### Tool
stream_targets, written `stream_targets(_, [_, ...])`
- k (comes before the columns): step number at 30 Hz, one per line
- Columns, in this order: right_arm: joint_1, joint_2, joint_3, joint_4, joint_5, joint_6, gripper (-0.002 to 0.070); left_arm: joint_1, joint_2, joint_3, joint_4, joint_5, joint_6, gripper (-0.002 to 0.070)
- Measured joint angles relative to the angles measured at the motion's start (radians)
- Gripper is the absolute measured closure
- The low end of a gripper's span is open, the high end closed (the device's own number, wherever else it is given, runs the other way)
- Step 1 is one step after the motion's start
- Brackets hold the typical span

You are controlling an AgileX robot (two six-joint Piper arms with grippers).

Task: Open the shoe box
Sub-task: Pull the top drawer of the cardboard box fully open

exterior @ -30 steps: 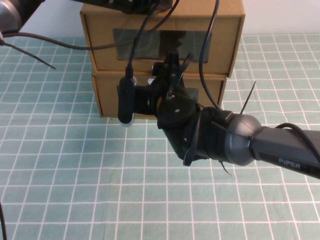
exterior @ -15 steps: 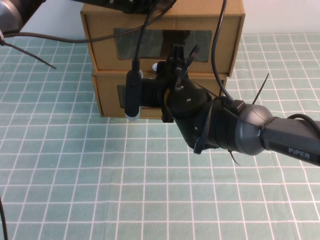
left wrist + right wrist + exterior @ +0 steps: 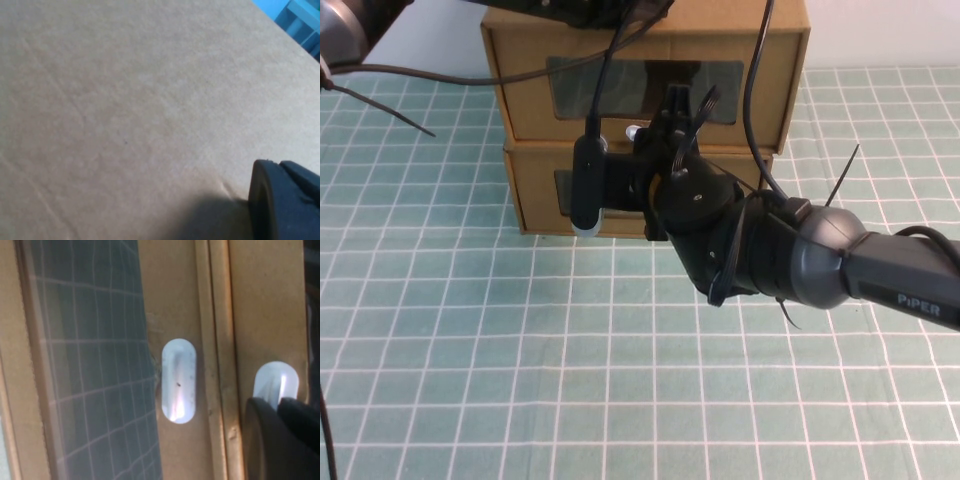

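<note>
Stacked shoe boxes (image 3: 760, 80) on gridded mat (image 3: 470, 350), right gripper (image 3: 665, 135) clenched at white tab (image 3: 276, 381) on near face, left gripper (image 3: 285, 200) held over top, grip untellable.

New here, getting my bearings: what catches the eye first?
Two stacked cardboard shoe boxes stand at the far side, the right arm reaching to them over the green mat. The right gripper is shut on a white pull tab on their front; the left gripper sits above the top box.
</note>
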Motion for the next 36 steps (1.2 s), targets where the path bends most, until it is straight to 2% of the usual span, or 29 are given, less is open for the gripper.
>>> stream_targets(8, [0.032,0.002,-0.001,0.013,0.046,0.0,0.0669,0.005,0.048,-0.072,-0.024,0.067,-0.022,0.068])
stream_targets(19, [0.141,0.0,0.005,0.084,0.08,0.0,0.0687,0.005,0.072,-0.141,0.025,0.118,-0.055,0.068])
stream_targets(27, [0.147,0.0,0.005,0.044,0.198,0.002,0.0684,0.005,0.075,-0.145,0.025,0.128,-0.055,0.068])
stream_targets(30, [0.121,0.0,0.001,0.039,0.2,0.022,0.0627,0.005,0.075,-0.146,0.025,0.13,-0.055,0.068])
stream_targets(34, [0.082,0.0,-0.004,0.035,0.165,0.044,0.0437,0.005,0.076,-0.148,0.025,0.132,-0.055,0.068])
stream_targets(36, [0.07,0.0,-0.004,0.035,0.149,0.045,0.038,0.005,0.077,-0.148,0.025,0.132,-0.055,0.068])
